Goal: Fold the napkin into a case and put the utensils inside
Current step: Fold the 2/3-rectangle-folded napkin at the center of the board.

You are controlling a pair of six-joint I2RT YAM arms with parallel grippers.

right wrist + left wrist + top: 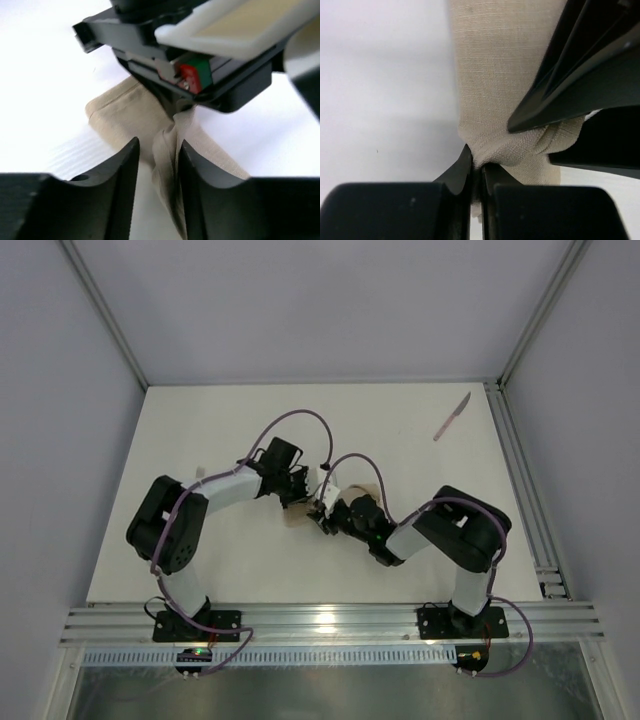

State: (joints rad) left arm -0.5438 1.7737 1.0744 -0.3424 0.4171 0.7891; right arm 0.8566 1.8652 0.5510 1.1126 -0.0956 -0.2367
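Left gripper (479, 170) pinched shut on a fold of the napkin (505, 75), mid-worktop, with folding under way.
Right gripper (159, 150) straddles a raised ridge of the same cloth, jaws narrowly apart; I cannot tell whether it grips. I judge no finished case yet, and the knife (452, 417) lies well apart near the far right corner, not yet tucked in.

Enclosed work cell: white table, grey panel walls.
One matte white table (250, 420), rectangular. Plain pale grey back wall (330, 300), left wall (50, 460) and right wall (605, 460). Two slanting aluminium uprights at the far corners: left post (100, 310), right post (545, 310). Slotted aluminium near rail (330, 621) along the front table edge; side rail (518, 480) down its right edge. Brushed metal sheet (330, 690) below the near rail. Light even and diffuse, with a bright glint on the near rail.
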